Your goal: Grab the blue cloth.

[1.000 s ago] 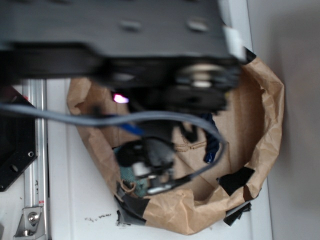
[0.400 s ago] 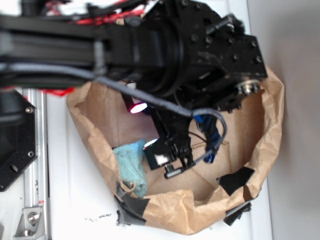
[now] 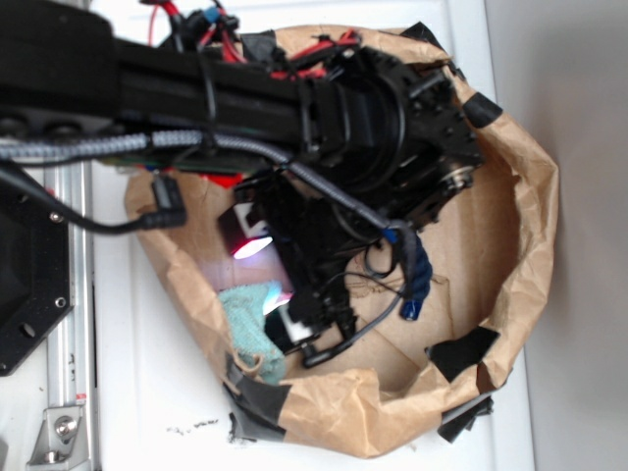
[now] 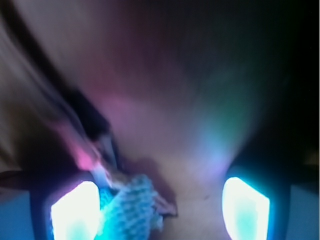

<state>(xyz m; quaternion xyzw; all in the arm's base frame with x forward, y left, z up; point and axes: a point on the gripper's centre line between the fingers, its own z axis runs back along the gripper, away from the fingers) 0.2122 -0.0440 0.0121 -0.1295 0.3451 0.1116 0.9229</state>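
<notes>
You get no readable text, labels, brands or numbers in either view; the wrist view is too blurred and glared to show any marking

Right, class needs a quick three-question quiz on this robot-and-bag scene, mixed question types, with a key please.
1. True or false: the cloth lies inside the paper bag.
2. In the wrist view, the cloth sits nearer which lit pad: A) the image-left B) the image-right?
3. What dark blue thing lies in the bag besides the cloth?

Key: 1 true. 2 A. 3 the rope.
</notes>
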